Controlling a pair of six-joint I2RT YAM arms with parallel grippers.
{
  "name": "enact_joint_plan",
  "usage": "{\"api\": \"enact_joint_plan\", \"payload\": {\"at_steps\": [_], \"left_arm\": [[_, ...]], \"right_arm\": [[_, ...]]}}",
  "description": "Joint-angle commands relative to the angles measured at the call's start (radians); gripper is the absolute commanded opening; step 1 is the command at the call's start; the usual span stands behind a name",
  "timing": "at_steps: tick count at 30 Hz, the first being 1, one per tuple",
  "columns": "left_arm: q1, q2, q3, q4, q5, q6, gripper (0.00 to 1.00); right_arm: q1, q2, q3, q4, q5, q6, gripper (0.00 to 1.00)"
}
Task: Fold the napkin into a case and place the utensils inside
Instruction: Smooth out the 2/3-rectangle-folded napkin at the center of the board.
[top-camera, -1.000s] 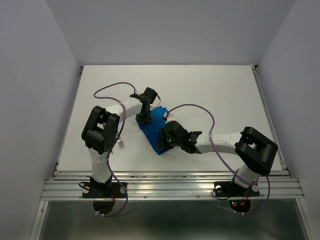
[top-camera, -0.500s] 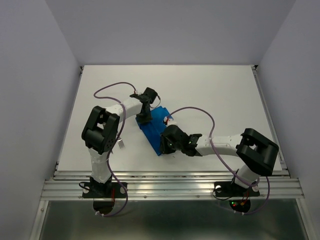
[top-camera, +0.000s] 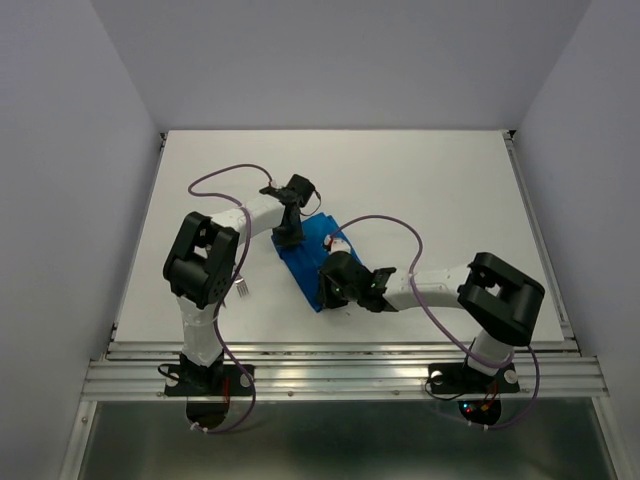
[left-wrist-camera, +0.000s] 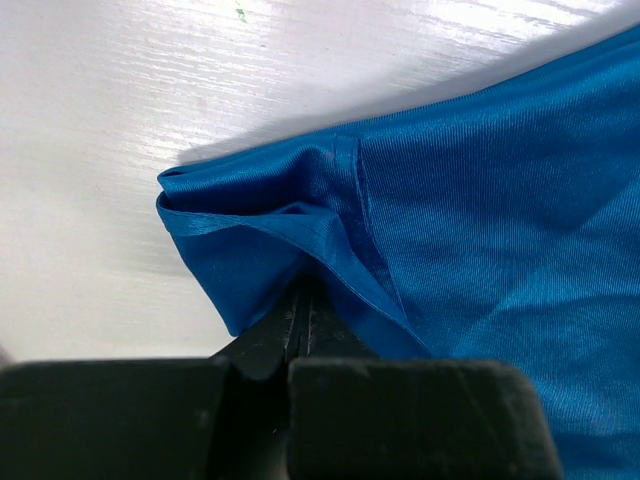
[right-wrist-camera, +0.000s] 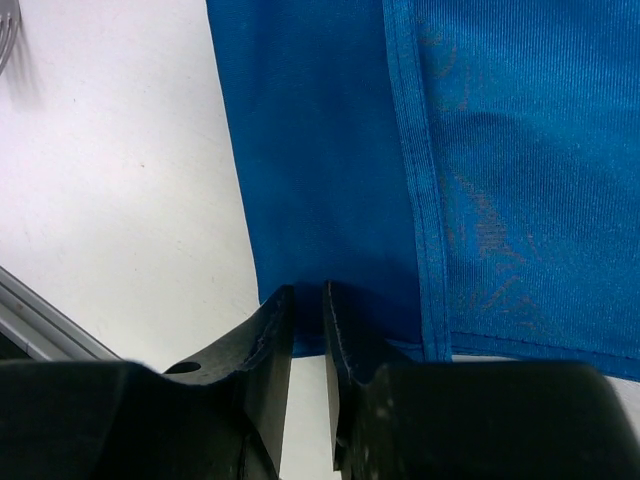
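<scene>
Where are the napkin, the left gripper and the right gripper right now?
napkin (left-wrist-camera: 480, 200): left wrist view, flat top layer.
left gripper (left-wrist-camera: 303, 300): left wrist view, between its tips, shut on the napkin's folded corner.
right gripper (right-wrist-camera: 308, 300): right wrist view, slim gap between its tips, at the napkin's edge.

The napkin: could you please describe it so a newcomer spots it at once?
On the white table, look between the left gripper and the right gripper. The napkin lies there as a slanted folded strip, a corner pinched by the left one. It alone is bright blue; its neighbours are black or silver.
</scene>
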Motion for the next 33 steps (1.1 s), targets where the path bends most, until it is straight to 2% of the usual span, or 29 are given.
{"api": "enact_joint_plan", "payload": {"at_steps": [1,10,14,20,25,33], "left_arm": [[0.002,-0.072,0.044,-0.05,0.006,0.019,0.0],[0.002,-0.064,0.056,-0.056,0.001,0.019,0.0],[0.002,-0.057,0.057,-0.053,0.004,0.017,0.0],[0.004,-0.072,0.07,-0.068,-0.003,0.023,0.0],[0.002,-0.1,0.079,-0.079,0.006,0.039,0.0],[0.005,-0.109,0.1,-0.076,0.049,0.045,0.0]], "right_arm": [[0.009,-0.048,0.008,-0.018,0.021,-0.014,0.24],[0.009,-0.066,0.126,-0.038,0.096,-0.057,0.24],[0.0,0.009,0.204,-0.032,0.127,-0.069,0.24],[-0.037,0.171,0.272,0.02,0.083,-0.065,0.21],[-0.037,0.21,0.235,0.063,0.047,-0.029,0.19],[-0.037,0.167,0.141,0.117,0.037,0.001,0.19]]}}
